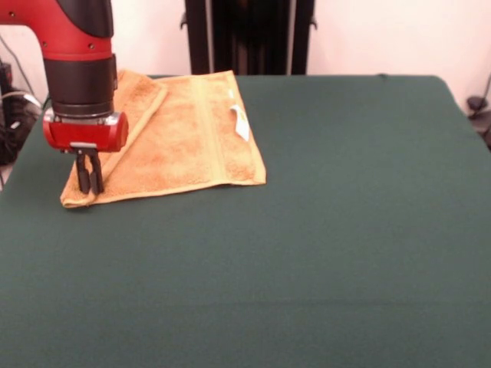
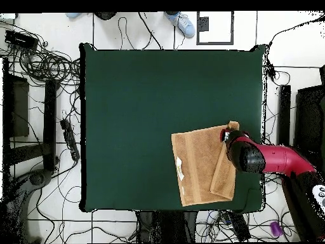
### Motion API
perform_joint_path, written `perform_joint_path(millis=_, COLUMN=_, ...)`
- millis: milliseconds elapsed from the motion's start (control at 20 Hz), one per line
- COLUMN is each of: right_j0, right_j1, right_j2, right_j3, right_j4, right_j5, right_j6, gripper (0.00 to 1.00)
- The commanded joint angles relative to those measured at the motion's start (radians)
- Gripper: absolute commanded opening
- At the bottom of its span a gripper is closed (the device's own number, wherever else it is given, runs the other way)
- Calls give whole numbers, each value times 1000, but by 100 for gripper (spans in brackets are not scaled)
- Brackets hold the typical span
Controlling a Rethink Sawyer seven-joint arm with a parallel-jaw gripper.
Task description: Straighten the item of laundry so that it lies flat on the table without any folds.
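The item of laundry (image 1: 192, 130), a golden-orange towel, lies at the far left of the green table (image 1: 307, 253). Its left side is folded over in a long flap (image 1: 134, 103), and a white tag (image 1: 240, 123) lies on its right part. My gripper (image 1: 90, 184) points straight down at the towel's near left corner, fingers close together and pinching the flap's end. In the overhead view the towel (image 2: 197, 165) sits near the table's (image 2: 139, 101) lower right corner, and the red arm (image 2: 266, 159) covers the gripper.
The towel's corner and my gripper are close to the table's left edge (image 1: 23, 153) in the front view. Cables (image 2: 44, 63) and equipment lie on the floor around the table. A person's shoes (image 2: 184, 22) show at the overhead view's top.
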Motion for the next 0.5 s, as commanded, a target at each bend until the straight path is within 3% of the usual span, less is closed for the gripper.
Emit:
perform_joint_path(millis=50, right_j0=66, right_j1=43, right_j2=59, right_j3=-28, right_j4=-28, right_j5=-43, right_j6=-24, gripper=0)
perform_joint_path(millis=500, right_j0=69, right_j1=-16, right_j2=61, right_j3=-17, right_j4=-5, right_j5=66, right_j6=-84, gripper=0)
